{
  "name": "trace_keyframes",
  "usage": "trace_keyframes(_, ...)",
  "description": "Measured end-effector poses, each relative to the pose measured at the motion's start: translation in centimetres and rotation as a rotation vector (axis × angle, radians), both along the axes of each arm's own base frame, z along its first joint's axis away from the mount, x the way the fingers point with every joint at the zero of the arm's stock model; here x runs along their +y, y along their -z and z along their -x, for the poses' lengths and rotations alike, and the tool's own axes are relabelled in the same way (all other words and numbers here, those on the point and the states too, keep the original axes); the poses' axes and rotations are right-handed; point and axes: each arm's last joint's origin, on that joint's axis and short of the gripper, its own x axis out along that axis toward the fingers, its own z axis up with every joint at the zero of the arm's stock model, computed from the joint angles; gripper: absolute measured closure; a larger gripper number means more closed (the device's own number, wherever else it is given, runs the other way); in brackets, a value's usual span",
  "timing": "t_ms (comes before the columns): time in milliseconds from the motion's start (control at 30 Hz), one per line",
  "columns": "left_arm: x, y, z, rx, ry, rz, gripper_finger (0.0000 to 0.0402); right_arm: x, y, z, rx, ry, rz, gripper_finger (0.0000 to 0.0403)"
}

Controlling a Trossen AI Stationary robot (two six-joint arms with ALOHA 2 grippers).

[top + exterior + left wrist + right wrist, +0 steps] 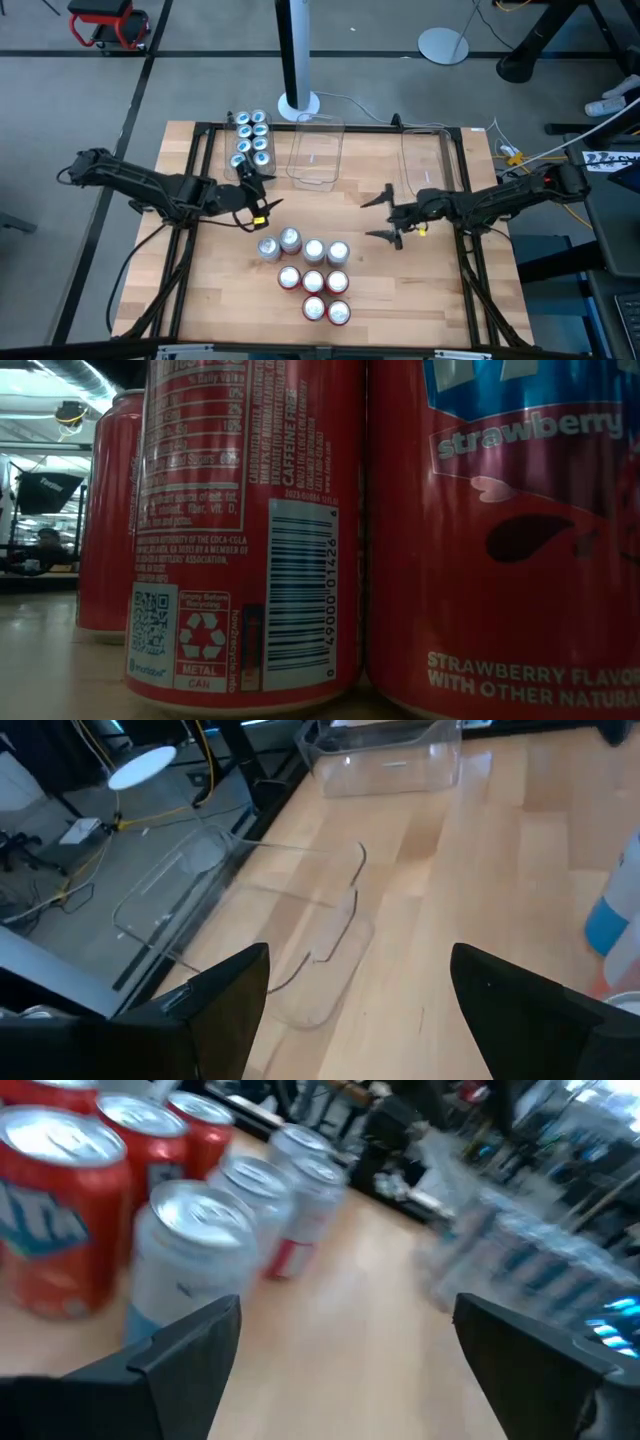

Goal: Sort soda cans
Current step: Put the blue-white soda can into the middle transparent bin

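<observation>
Teal-blue cans [251, 138] stand in a tight cluster near the table's far left. Silver cans [280, 243] and red cans [313, 295] stand on their bases in a group at the table's middle, toward the near edge. The low view shows red cans [245, 530] close up. My left gripper [260, 195] is open between the teal cluster and the silver cans, touching nothing; in its wrist view a teal can [612, 910] shows at the edge. My right gripper [380, 218] is open, right of the mixed group, facing a silver can [190, 1250] and red cans [60, 1210].
Two empty clear plastic tubs [316, 152] [425, 155] sit at the table's far edge; the left wrist view looks across both [250, 910] [385, 760]. A black frame [200, 160] runs along the table's sides. Bare wood lies between the two grippers.
</observation>
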Motion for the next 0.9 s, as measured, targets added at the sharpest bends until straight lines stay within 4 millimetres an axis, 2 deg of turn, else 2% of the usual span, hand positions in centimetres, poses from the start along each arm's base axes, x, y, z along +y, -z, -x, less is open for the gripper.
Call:
trace_keyframes(233, -0.7, 0.5, -0.2, 0.008, 0.007, 0.038, 0.0101, 2.3, -1.1, -4.8, 0.076, -0.102, -0.077, 0.0036)
trace_keyframes(367, -1.0, 0.5, -0.1, 0.008, 0.02, 0.038, 0.0101, 2.6, -0.6, -6.5, 0.189, -0.112, -0.113, 0.0036)
trace_keyframes(467, -1.0, 0.5, -0.1, 0.005, 0.021, 0.038, 0.0101, 2.8, -0.6, -7.5, 0.213, -0.138, -0.15, 0.0036)
trace_keyframes(667, -1.0, 0.5, -0.1, 0.006, 0.022, 0.036, 0.0101, 3.1, -0.8, -8.0, 0.225, -0.164, -0.196, 0.0036)
trace_keyframes(900, -1.0, 0.5, -0.1, 0.007, 0.022, 0.036, 0.0101, 3.3, 0.0, -8.3, 0.259, -0.157, -0.226, 0.0036)
